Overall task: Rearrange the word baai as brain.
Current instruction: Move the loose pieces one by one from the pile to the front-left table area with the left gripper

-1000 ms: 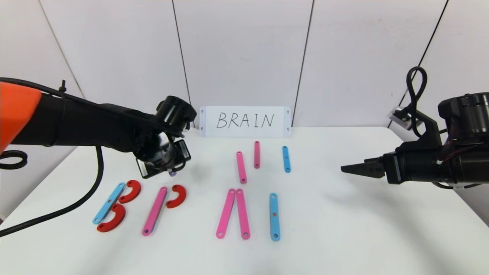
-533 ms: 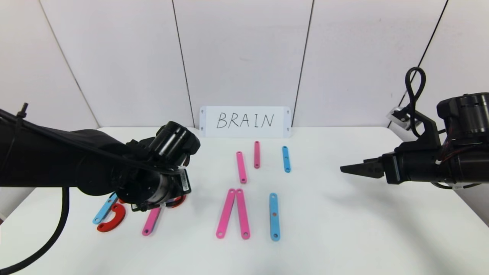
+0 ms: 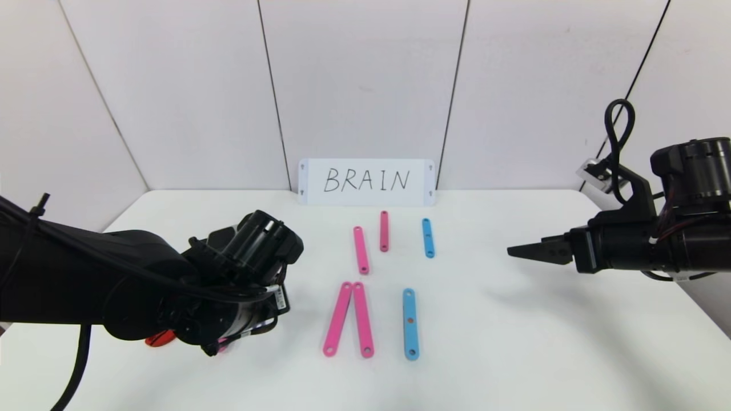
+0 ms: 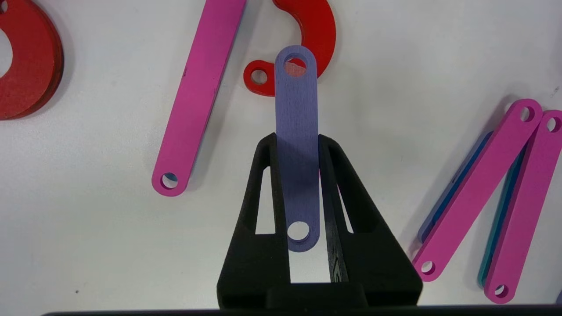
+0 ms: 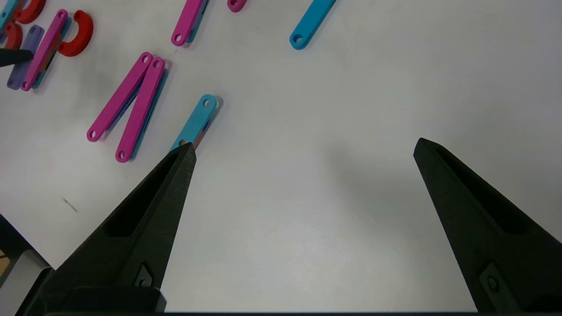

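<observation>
Left wrist view shows the left pincer [image 4: 298, 210] clamped on a purple strip [image 4: 296, 131], its far tip overlapping the red curve [image 4: 318, 30] at 12 o'clock; I judge it is meant as the leg that turns the pink strip [image 4: 197, 92] and curve into an R. That strip lies at 10 o'clock. The word [image 3: 365, 319] runs along the table [image 3: 514, 342] front, partly hidden under the arm. At 3 o'clock, well apart, the right pincer [image 3: 514, 251] hovers, fingers spread wide.

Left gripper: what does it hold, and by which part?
The left gripper holds a flat purple plastic strip by its long edges, near one holed end.
</observation>
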### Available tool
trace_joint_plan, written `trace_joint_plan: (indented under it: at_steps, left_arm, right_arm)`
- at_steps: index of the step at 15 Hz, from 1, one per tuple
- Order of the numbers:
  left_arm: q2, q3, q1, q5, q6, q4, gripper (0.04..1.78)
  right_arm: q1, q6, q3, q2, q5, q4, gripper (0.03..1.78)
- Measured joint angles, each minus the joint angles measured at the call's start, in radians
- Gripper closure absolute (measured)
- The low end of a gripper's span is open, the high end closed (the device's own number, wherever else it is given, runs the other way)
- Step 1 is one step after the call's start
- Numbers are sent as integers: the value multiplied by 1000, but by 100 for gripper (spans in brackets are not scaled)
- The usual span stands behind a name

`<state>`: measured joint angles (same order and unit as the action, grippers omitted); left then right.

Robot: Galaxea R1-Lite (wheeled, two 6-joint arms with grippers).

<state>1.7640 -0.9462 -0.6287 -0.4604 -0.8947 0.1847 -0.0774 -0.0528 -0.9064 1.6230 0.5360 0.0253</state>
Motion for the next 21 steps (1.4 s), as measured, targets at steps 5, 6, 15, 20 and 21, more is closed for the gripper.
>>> trace_joint_plan:
  at_steps: [5,6,15,20,21]
  left_arm:
    - [4,13,-8,-44,-82,1,155]
    - [4,16,-8,-49,-97,4,155]
    - [23,57,-26,-53,-139,0,155]
    - [32,59,-42,-70,-201,7,155]
    - [34,62,-44,-76,-220,7,155]
  right_arm:
    - [-2,-1,1,6,-1,0,7]
    - [-3,-1,2,6,-2,0,7]
    - [-5,-5,6,5,-7,0,7]
    - [-5,-4,7,3,-8,0,7]
    - [-4,-5,7,3,-9,0,7]
